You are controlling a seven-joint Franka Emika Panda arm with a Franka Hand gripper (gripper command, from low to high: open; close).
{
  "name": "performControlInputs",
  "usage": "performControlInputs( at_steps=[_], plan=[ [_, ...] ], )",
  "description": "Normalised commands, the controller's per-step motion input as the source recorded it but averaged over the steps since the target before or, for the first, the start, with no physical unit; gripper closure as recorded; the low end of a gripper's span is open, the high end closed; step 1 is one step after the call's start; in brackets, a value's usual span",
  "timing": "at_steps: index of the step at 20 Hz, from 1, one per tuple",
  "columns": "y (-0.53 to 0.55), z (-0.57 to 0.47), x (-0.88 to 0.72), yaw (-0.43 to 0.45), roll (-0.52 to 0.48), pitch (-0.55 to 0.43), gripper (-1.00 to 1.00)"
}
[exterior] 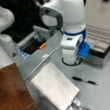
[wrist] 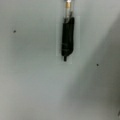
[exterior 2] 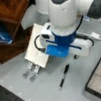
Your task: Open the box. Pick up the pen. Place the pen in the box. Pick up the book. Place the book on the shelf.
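**Pen pick-up: gripper above pen, jaws open**

In a front view the box (exterior: 100, 45) stands open at 2 o'clock. The pen (exterior: 84, 80) lies loose on the grey table (exterior: 105, 96), at 4 o'clock from the gripper (exterior: 71, 61). The jaws are apart. The book (exterior: 54, 86) rests tilted on its metal stand (exterior: 76, 106). Risk, as judged: a slim pen may roll or slip from an off-centre pinch.
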Motion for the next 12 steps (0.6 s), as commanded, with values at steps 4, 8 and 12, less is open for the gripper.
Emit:
performControlInputs(
  at_steps=[4,8,12],
  plan=[
    [-0.03,-0.1,0.07,0.243,-0.14,-0.104,-1.0],
    [-0.03,-0.09,0.07,0.331,-0.096,-0.043,-1.0],
    [-0.1,-0.1,0.06,0.459,-0.037,0.033,-1.0]
  ],
)
